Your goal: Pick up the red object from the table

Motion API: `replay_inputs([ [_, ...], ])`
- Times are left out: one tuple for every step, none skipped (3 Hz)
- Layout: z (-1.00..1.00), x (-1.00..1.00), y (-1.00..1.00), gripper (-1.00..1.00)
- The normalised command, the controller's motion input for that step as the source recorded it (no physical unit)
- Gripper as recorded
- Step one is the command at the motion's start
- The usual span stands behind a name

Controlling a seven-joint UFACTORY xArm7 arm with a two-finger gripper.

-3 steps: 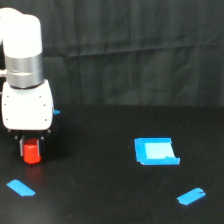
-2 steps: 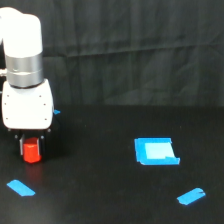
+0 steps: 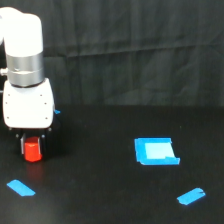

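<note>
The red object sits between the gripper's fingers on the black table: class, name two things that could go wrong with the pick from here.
1. The red object is small and stubby; only its lower part shows below the gripper, so a shallow or off-centre pinch might let it slip or tip.
2. The dark fingers blur into the black table, so their clearance cannot be judged; going lower might scrape it.
</note>
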Motion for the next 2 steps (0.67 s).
replay_inputs([
  [0.23,-0.14,0.12,-1.00],
  [0.30,-0.07,0.05,-0.99],
])
